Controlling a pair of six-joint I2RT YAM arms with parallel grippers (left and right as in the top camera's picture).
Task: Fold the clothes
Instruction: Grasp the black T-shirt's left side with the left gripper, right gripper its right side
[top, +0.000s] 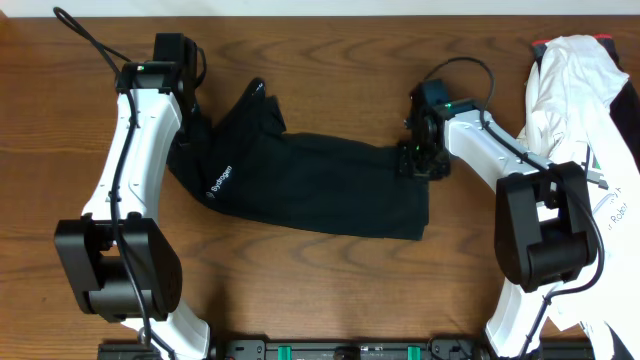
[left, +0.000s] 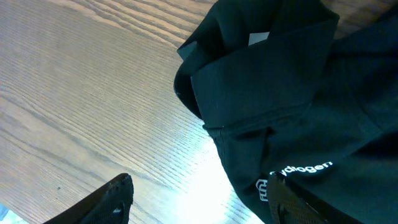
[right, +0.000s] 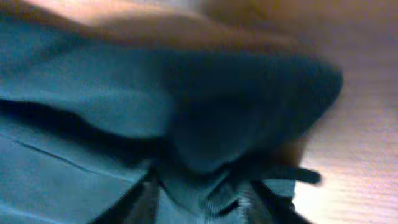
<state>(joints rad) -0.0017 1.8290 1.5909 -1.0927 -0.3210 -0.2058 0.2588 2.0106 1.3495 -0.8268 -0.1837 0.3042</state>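
Note:
The clothes, a black T-shirt (top: 320, 185), lie crumpled across the middle of the wooden table (top: 330, 60). Small white lettering (top: 220, 178) shows near the shirt's left end. My left gripper (top: 190, 135) hovers over that bunched left end. In the left wrist view it (left: 202, 186) is open, one finger (left: 115, 196) over bare wood and the other (left: 295, 205) over the shirt (left: 292, 106) by the lettering (left: 301, 169); a white neck tag (left: 259, 38) peeks out. My right gripper (top: 415, 160) is at the shirt's upper right corner. Its blurred wrist view shows it (right: 205, 199) closing on a fold of the fabric (right: 217, 112).
A white garment (top: 580, 90) is heaped at the right edge of the table, partly under the right arm (top: 535, 215). The left arm (top: 120, 250) stands at the left. Bare wood (top: 330, 290) lies in front of the shirt.

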